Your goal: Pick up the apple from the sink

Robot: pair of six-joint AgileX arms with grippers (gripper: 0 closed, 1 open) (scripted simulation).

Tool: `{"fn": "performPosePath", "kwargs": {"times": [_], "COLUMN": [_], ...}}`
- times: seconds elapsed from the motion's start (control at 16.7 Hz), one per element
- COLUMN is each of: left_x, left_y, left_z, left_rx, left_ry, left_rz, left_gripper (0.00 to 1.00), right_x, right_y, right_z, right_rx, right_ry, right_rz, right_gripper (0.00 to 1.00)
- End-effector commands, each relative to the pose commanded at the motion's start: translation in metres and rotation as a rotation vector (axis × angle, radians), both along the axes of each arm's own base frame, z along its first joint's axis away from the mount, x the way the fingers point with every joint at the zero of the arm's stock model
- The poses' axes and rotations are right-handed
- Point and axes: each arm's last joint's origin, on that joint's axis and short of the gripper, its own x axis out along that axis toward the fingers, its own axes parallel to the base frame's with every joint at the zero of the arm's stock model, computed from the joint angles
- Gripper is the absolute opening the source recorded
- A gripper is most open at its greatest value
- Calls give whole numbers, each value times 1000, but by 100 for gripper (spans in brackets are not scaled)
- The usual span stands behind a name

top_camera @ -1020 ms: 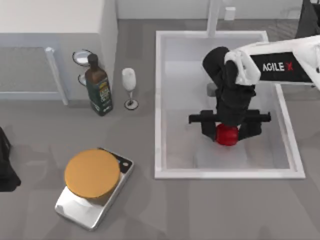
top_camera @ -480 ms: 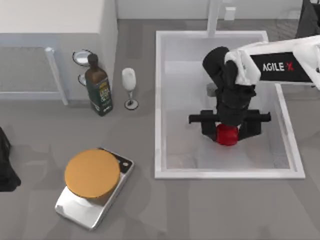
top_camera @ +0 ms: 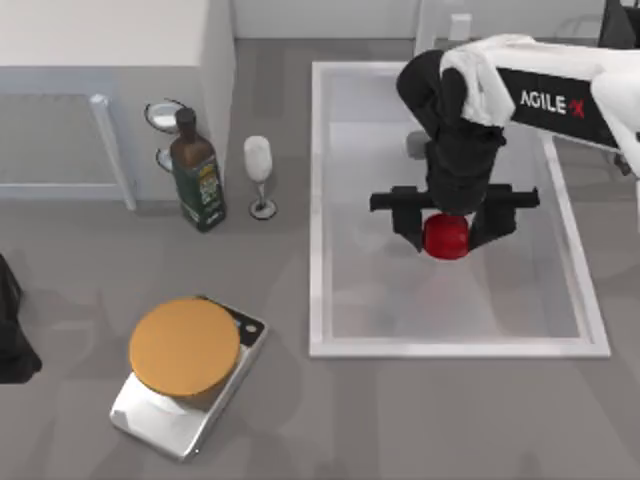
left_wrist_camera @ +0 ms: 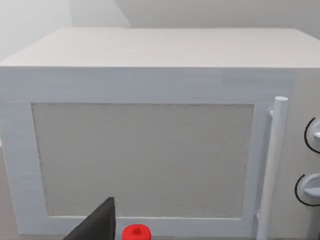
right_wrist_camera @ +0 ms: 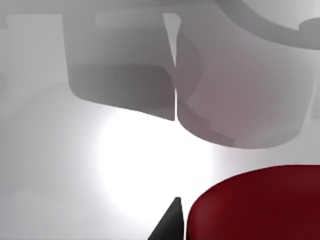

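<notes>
The apple (top_camera: 446,237) is small, glossy and red, and sits between the black fingers of my right gripper (top_camera: 447,236), which is shut on it over the middle of the sink. In the right wrist view the apple (right_wrist_camera: 260,205) looks dark red beside one black fingertip (right_wrist_camera: 170,222), with the pale basin floor beyond. The sink (top_camera: 318,200) is a large white rectangular basin with a raised rim, at the table's right. My left arm (top_camera: 12,330) is parked at the table's left edge.
A dark bottle (top_camera: 196,175) and a wine glass (top_camera: 259,170) stand left of the sink. A silver scale with an orange disc (top_camera: 185,345) lies at the front left. A white microwave (left_wrist_camera: 150,130) occupies the back left. A faucet post (top_camera: 428,30) rises behind the sink.
My right gripper has risen and shifted toward the back of the sink, carrying the apple with it. The left arm has not moved.
</notes>
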Motion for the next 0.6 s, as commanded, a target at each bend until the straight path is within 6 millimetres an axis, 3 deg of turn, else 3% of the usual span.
{"fn": "performPosePath", "kwargs": {"times": [0.12, 0.3, 0.48, 0.6], "left_x": [0, 0, 0, 0], "left_y": [0, 0, 0, 0], "left_z": [0, 0, 0, 0], "left_rx": [0, 0, 0, 0], "left_ry": [0, 0, 0, 0], "left_rz": [0, 0, 0, 0], "left_gripper": [100, 100, 100, 100], "right_x": [9, 14, 3, -8], "right_y": [5, 7, 1, -4], "right_z": [33, 100, 159, 186], "right_rx": [-3, 3, 6, 7], "right_ry": [6, -7, -13, -16], "right_rz": [0, 0, 0, 0], "right_gripper": [0, 0, 0, 0]}}
